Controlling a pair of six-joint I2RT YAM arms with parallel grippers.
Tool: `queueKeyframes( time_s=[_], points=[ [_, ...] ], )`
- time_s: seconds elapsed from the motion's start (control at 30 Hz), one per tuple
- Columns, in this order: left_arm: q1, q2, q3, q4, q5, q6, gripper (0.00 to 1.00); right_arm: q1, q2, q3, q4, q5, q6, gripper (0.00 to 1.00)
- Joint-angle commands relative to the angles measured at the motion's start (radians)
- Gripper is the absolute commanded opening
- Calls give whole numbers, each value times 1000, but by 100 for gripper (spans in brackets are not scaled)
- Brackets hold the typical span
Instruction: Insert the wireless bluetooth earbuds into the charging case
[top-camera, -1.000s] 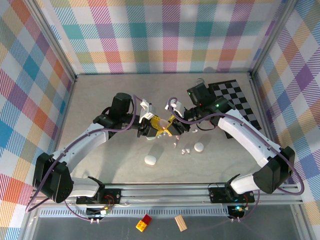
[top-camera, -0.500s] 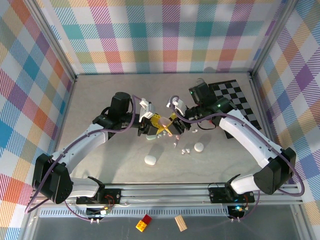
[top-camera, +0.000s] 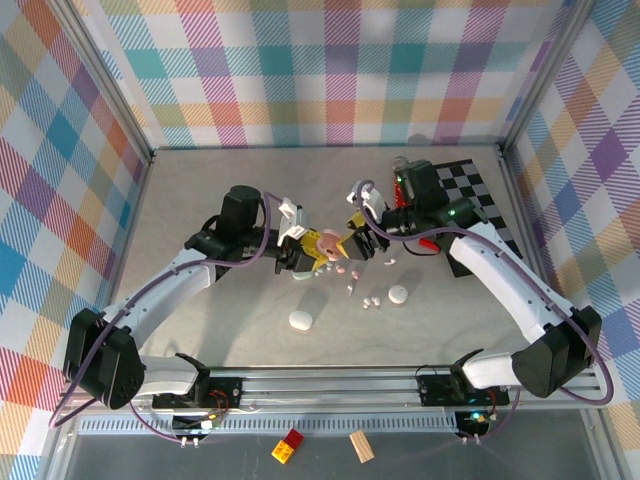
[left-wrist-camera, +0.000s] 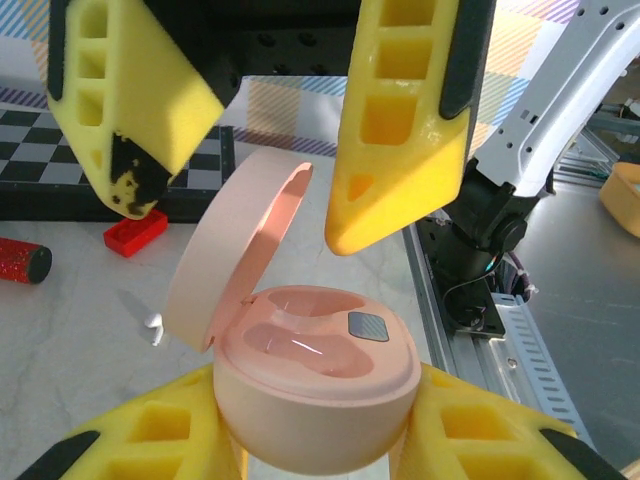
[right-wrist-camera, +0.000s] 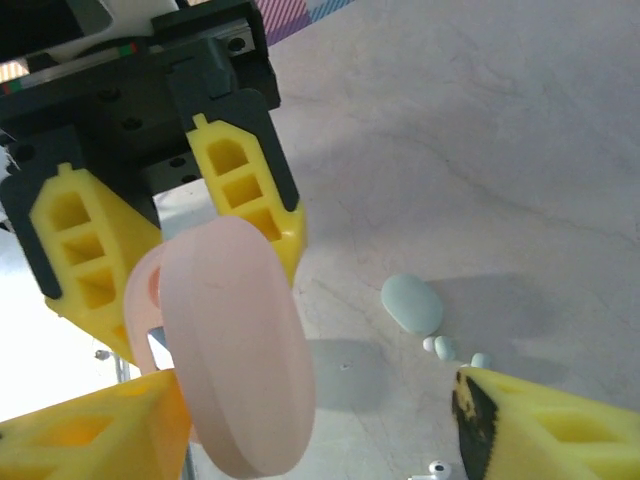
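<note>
The pink charging case (left-wrist-camera: 315, 390) is clamped between my left gripper's (left-wrist-camera: 315, 425) yellow fingers. Its lid (left-wrist-camera: 235, 250) stands open and both wells are empty. In the top view the case (top-camera: 327, 243) is held above the table's middle by the left gripper (top-camera: 312, 252). My right gripper (top-camera: 357, 240) is open just to its right, its fingers (left-wrist-camera: 400, 130) spread above the lid without touching. From the right wrist, the lid's back (right-wrist-camera: 235, 350) sits between the right gripper's (right-wrist-camera: 320, 410) open fingers. Two pink earbuds (top-camera: 347, 268) and white earbuds (top-camera: 372, 300) lie on the table below.
A pale green case (top-camera: 398, 294) and a white case (top-camera: 300, 319) lie near the earbuds. Pale green earbuds (right-wrist-camera: 440, 347) sit beside the green case (right-wrist-camera: 411, 303). A checkered mat (top-camera: 480, 200), a red brick (left-wrist-camera: 135, 230) and a red cylinder (left-wrist-camera: 20, 262) are at the back right.
My right gripper has opened wide and drawn back a little to the right, still beside the case. The pink lid now stands open. The left arm has held still.
</note>
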Motion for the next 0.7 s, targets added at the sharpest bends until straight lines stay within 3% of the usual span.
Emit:
queueKeyframes(
  time_s=[0.0,0.27,0.67],
  points=[
    [-11,-30,-12,23,27,24,31,-6,-49,-24,41,-47,-6,74],
    [-11,-33,-21,62,17,-8,31,-40,-108,-66,121,-44,38,80],
    [-11,-53,-124,376,-62,-205,32,-93,-159,-143,244,-30,91,85]
  ],
)
